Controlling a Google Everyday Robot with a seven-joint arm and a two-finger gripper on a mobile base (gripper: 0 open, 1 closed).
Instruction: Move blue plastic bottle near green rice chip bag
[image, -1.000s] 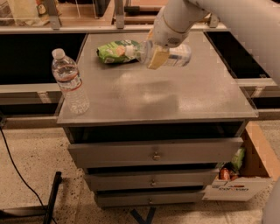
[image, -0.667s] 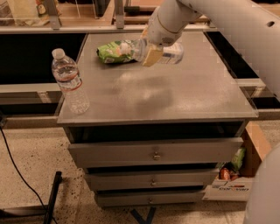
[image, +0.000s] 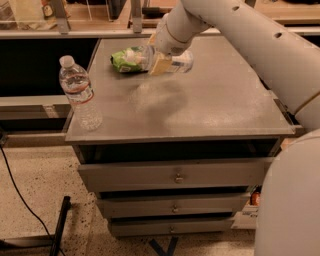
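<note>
We are in what looks like a lab or workshop room. A grey metal cabinet (image: 210, 110) with three pull drawers (image: 150, 176) stands on a speckled hard floor (image: 40, 185). A black cable (image: 19, 197) trails over that floor, and plain shelving rails (image: 75, 33) run behind. Our gripper (image: 161, 62) hangs over the cabinet's far part, loosening its hold on the blue plastic bottle (image: 181, 61).

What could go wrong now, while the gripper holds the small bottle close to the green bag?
1. The gripper holds the blue plastic bottle sideways above the cabinet top; if released from there, it may roll away.
2. The bottle's end is right beside the green rice chip bag; moving further that way could push the bag toward the cabinet's edge.
</note>
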